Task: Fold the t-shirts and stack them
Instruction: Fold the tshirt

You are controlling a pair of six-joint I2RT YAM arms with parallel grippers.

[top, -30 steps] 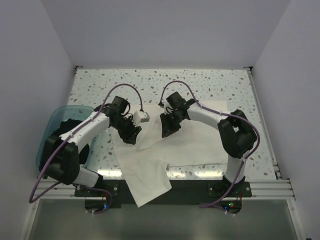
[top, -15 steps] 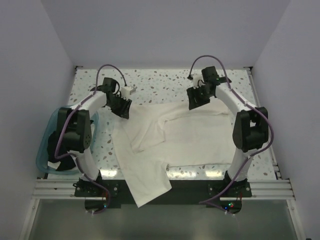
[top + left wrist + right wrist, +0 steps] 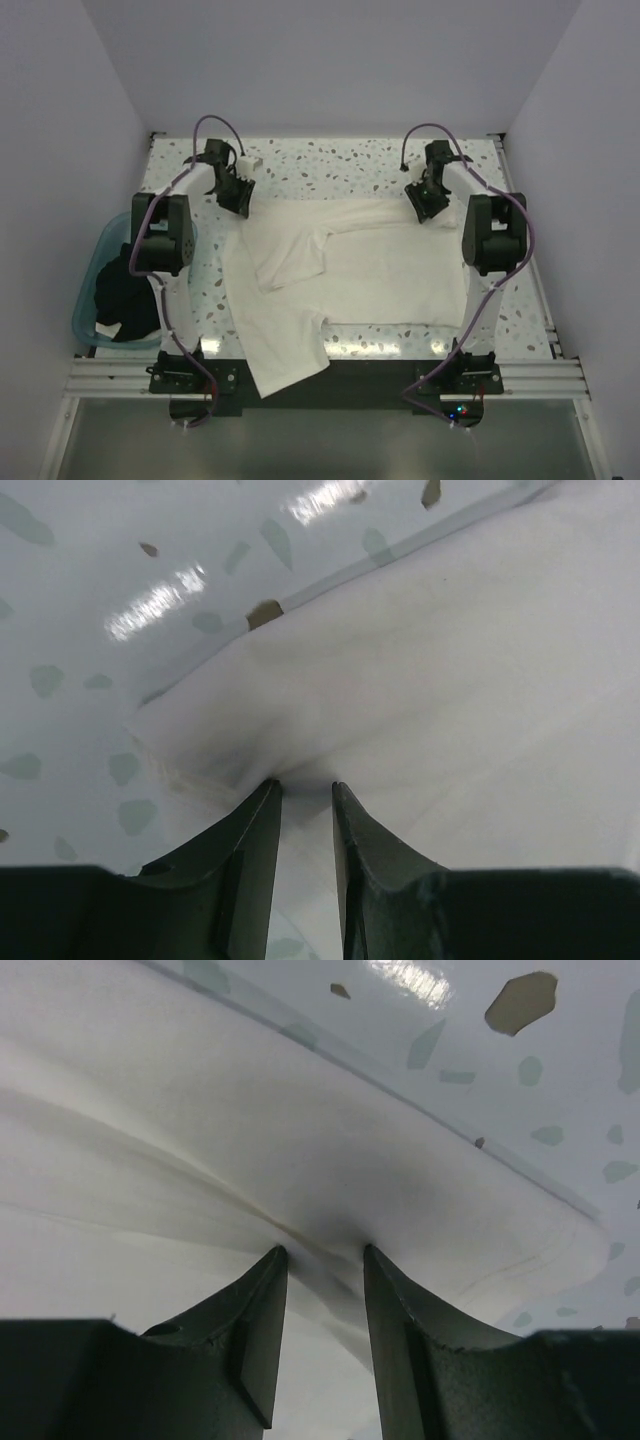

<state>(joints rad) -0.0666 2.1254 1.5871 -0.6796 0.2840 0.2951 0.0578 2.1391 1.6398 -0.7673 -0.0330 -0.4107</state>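
No readable text, label, brand, number or sign in any view. Overhead: the visible side of the white t-shirt point(image 3: 400, 275) on the bench point(image 3: 330, 165) is plain cloth, no print legible. Both wrist views show only cloth and speckled bench top at close range, nothing lettered.
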